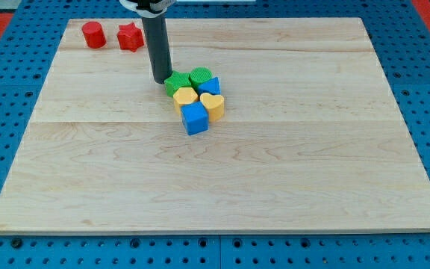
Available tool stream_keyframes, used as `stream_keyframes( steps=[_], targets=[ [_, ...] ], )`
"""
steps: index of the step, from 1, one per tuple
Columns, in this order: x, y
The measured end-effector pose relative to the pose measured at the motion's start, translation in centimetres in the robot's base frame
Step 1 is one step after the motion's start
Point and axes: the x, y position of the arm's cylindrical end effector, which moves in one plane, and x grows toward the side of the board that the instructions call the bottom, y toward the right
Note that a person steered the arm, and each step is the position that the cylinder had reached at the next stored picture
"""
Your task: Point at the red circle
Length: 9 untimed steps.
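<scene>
The red circle (93, 34), a short red cylinder, stands near the board's top left corner. A red star-shaped block (131, 36) stands just to its right, apart from it. My tip (161, 79) rests on the board below and to the right of both red blocks, well apart from the red circle. The tip touches or nearly touches the left side of a green block (176, 84) at the edge of a tight cluster.
The cluster right of the tip holds a second green block (200, 77), a blue block (210, 87), a yellow hexagon, a yellow heart and a blue cube (195, 118). The wooden board (312, 149) lies on a blue perforated table.
</scene>
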Motion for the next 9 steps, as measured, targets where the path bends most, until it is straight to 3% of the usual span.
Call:
stream_keyframes(
  steps=[3, 9],
  targets=[
    [-5.2, -1.9],
    [-3.3, -8.4]
  ],
)
